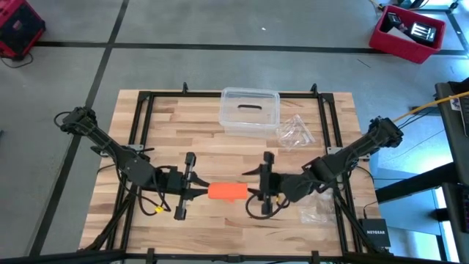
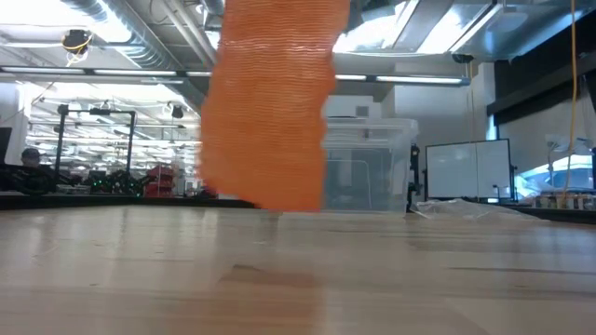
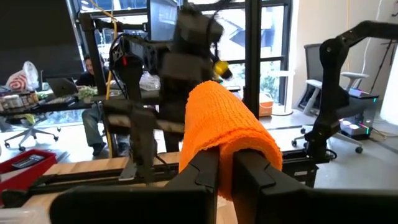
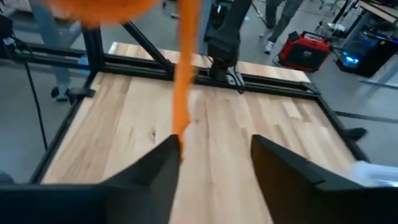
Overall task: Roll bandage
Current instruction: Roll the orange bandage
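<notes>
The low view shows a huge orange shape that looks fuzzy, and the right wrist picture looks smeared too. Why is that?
In the low view the bandage hangs very near the camera, so it fills the frame and its edges go soft, while the clear plastic box behind reads sharper. In the right wrist view the orange strip is streaked. In the high view it is small and clear.

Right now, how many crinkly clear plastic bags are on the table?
2. One plastic bag lies just right of the clear box at the back. The other bag sits near the front right edge, partly under the right arm. More could be hidden.
</notes>
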Controlling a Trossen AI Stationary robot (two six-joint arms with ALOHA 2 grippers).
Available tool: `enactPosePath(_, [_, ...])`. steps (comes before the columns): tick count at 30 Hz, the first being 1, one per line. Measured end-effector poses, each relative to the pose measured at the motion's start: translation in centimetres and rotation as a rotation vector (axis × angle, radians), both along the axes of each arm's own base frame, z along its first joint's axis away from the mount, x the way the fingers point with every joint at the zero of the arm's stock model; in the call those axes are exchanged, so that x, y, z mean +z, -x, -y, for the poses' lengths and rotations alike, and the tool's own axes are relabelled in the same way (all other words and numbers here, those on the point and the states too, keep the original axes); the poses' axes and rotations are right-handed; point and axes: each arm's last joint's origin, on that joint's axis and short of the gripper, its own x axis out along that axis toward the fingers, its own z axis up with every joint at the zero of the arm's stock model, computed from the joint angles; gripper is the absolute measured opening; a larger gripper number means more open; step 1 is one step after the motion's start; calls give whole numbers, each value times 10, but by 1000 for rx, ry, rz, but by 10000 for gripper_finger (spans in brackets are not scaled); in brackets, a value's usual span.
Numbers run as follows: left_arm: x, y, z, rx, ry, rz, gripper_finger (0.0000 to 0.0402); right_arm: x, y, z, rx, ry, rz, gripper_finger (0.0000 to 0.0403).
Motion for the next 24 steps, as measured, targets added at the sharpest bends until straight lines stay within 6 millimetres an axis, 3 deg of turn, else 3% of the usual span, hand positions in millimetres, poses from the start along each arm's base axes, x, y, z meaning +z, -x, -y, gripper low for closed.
enactPosePath(6, [1, 1, -1, 4, -39, 7, 15, 29, 18, 12, -14, -13, -125, 256])
enactPosePath(10, [1, 1, -1, 4, -52, 5, 15, 39, 26, 15, -4, -102, -204, 261])
enactPosePath(13, [1, 1, -1, 5, -59, 5, 15, 35, 31, 15, 5, -196, -285, 257])
enactPosePath(16, [1, 1, -1, 6, -70, 5, 15, 19, 38, 8, -29, -182, -340, 254])
enactPosePath(20, [1, 0, -1, 9, -73, 5, 15, -22, 33, -5, -62, -119, -274, 253])
enactPosePath(24, [1, 0, -1, 9, -65, 6, 15, -64, 24, -13, -31, -162, -113, 253])
